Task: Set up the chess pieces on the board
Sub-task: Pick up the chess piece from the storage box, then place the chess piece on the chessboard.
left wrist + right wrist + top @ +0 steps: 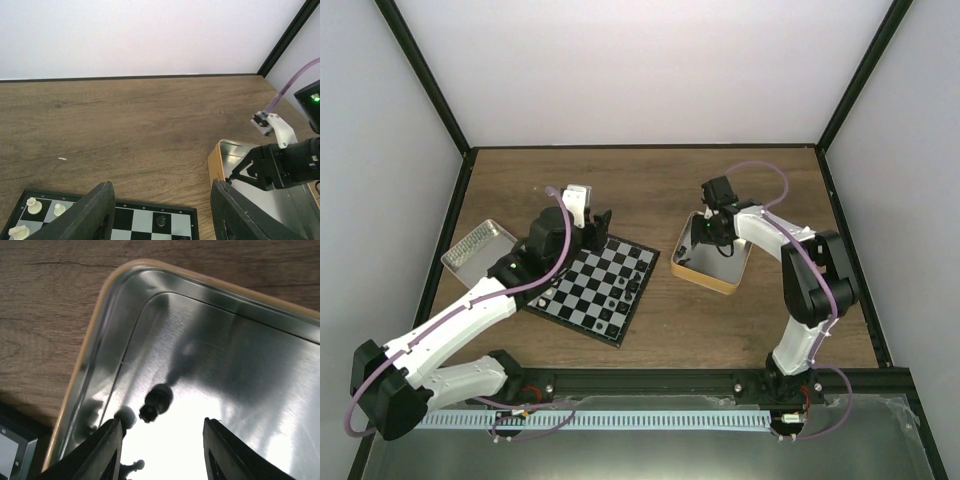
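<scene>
Two tins flank the board (582, 298) on a wooden table (650, 190) between white walls: a silver tin (477, 250) on the left, a gold tin (708, 281) on the right. The left gripper (590, 228) hangs over the board's far edge, fingers apart and holding nothing. The right gripper (710, 232) dips into the gold tin, fingers apart. Its wrist view shows a black piece (156, 402) lying loose ahead of them. The left wrist view shows white pieces (34, 205) on the board.
</scene>
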Robot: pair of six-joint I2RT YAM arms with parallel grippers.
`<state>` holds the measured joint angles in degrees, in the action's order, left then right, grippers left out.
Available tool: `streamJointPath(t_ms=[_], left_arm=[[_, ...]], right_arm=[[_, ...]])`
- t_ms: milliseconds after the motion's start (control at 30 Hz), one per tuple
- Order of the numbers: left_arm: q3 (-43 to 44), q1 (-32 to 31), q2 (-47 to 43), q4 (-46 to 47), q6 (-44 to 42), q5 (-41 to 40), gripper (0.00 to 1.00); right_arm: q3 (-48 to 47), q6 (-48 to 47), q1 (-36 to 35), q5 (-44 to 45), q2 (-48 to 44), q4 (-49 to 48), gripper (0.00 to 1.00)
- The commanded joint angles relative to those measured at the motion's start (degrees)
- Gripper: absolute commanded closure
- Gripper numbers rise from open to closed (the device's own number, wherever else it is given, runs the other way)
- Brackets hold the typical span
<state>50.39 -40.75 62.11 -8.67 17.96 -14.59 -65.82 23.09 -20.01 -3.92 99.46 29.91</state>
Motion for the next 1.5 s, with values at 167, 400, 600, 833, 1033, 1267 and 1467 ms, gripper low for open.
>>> streamJointPath(t_ms=[167, 400, 600, 833, 1033, 1267, 1467], left_arm=[[-1.0, 0.3, 0.1, 1.6, -0.4, -0.9, 0.46], [-1.2, 0.4, 0.5, 1.8, -0.5, -1.0, 0.46], [-1.1, 0.4, 0.5, 2.0, -0.6, -1.0, 0.45], [-1.2, 0.4, -0.6, 1.9, -0.3, -2.7, 0.45], [-2.7, 0.5, -3.2, 2.6, 1.5, -8.6, 0.46], [-5.7, 0.6, -7.9, 5.0, 2.2, -12.2, 0.45], [-5.8, 0.5, -8.2, 4.8, 2.1, -12.4, 0.45]], right_arm=[[-5.7, -0.4, -2.0, 1.3, 6.0, -0.8, 0.62], [-6.0, -0.3, -2.8, 3.6, 7.8, 0.6, 0.81], [-5.8, 0.7, -3.6, 8.5, 5.3, 0.5, 0.91], [-6.9, 1.0, -6.4, 11.7, -0.6, 2.4, 0.92], [-10.0, 0.5, -13.0, 8.5, -1.0, 4.2, 0.91], [-13.8, 0.7, -19.8, 3.5, 4.4, 4.2, 0.91], [-16.4, 2.4, -20.6, 2.6, 9.4, 6.8, 0.91]])
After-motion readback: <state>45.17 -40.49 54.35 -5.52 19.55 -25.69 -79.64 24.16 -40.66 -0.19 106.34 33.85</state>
